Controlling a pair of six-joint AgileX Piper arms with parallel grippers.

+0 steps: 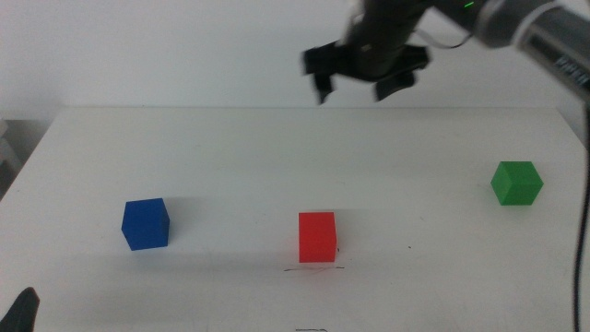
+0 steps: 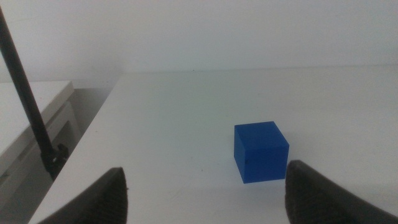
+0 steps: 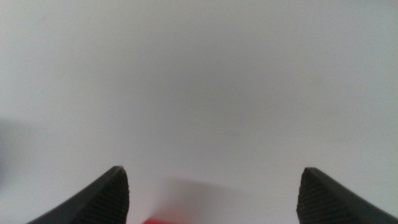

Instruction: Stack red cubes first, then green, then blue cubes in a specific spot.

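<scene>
Blue cube (image 1: pixel 146 224) sits at the left, near the waiting left gripper (image 2: pixel 205 186), whose jaws gape empty. At centre the red cube (image 1: pixel 317 237) rests just behind the scribbled line (image 1: pixel 313 269), seemingly placed. Above and farther back, the right gripper (image 1: pixel 364 78) hangs wide open, holding nothing. Likely next: reaching right for the green cube (image 1: pixel 516 183).

The right gripper (image 1: pixel 359 88) hangs high above the far part of the white table (image 1: pixel 277 157), its two dark jaws spread apart with nothing between them. Below it, toward the near edge, the red cube (image 1: pixel 317 237) sits just behind a thin dark scribbled line (image 1: pixel 314 269). The blue cube (image 1: pixel 146 224) rests well to the left, and the green cube (image 1: pixel 516 183) well to the right. A dark tip of the left gripper (image 1: pixel 22 310) shows at the bottom left corner.
</scene>
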